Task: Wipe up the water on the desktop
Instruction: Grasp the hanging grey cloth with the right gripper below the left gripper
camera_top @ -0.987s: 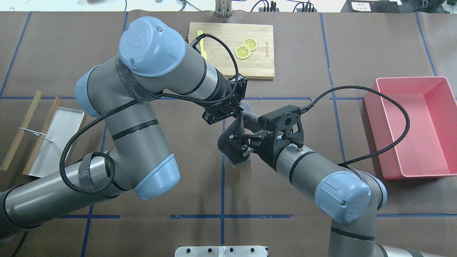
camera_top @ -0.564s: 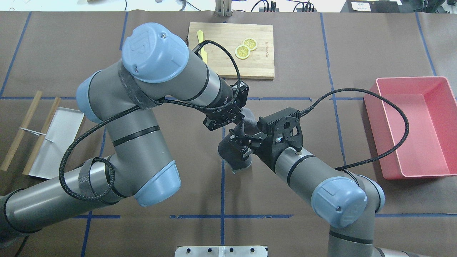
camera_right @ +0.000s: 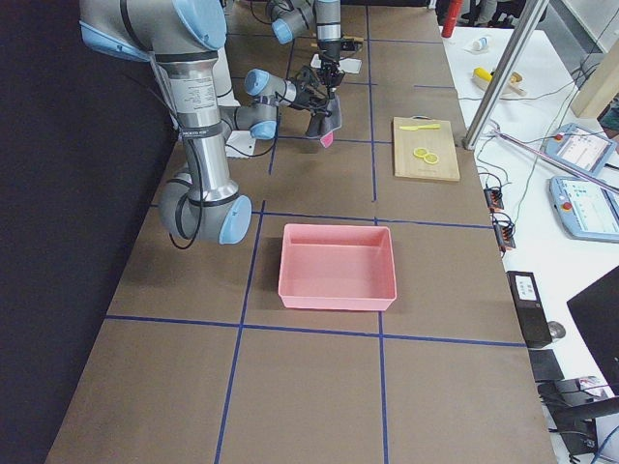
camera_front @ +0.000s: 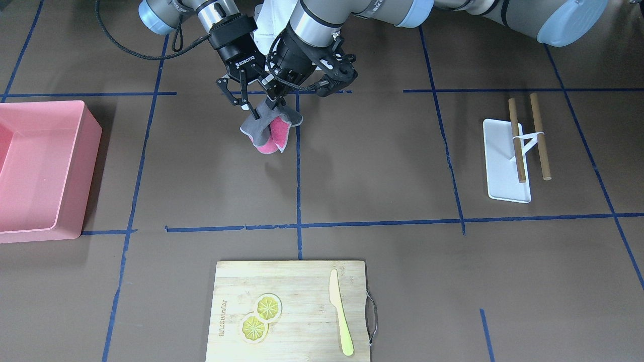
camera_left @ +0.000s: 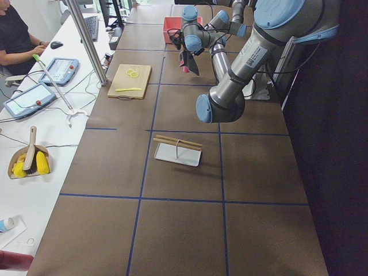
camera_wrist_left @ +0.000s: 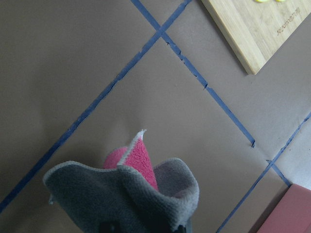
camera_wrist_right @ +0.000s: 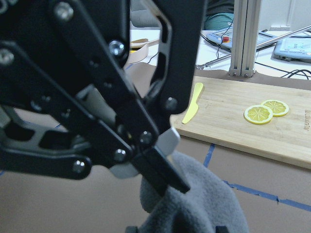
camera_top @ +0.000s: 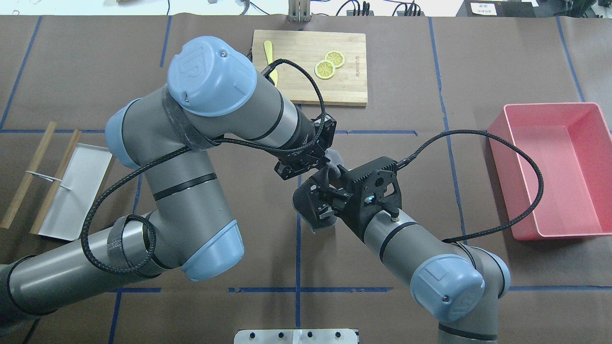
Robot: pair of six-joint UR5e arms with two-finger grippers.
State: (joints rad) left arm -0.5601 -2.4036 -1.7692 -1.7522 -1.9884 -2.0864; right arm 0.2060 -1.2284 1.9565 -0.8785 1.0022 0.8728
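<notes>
A cloth (camera_front: 269, 131), grey outside and pink inside, hangs bunched between my two grippers over the middle of the brown desktop (camera_front: 382, 166). My left gripper (camera_front: 272, 104) is shut on its top fold. My right gripper (camera_front: 253, 112) is closing on it just beside. In the overhead view the left gripper (camera_top: 329, 168) sits close above the right gripper (camera_top: 319, 200), with the cloth (camera_top: 305, 206) under both. The left wrist view shows the cloth (camera_wrist_left: 126, 189) below the jaws. I see no water on the desktop. The cloth does not touch it.
A wooden cutting board (camera_front: 302, 281) with two lemon slices (camera_front: 261, 314) and a yellow knife (camera_front: 341, 311) lies across the table from the robot. A pink bin (camera_top: 550, 172) stands on my right. A white tray (camera_top: 76, 186) with wooden sticks lies on my left.
Both grippers have shifted a little toward the robot with the cloth. The left gripper has come closer to the right one. The cloth stays held by the left one.
</notes>
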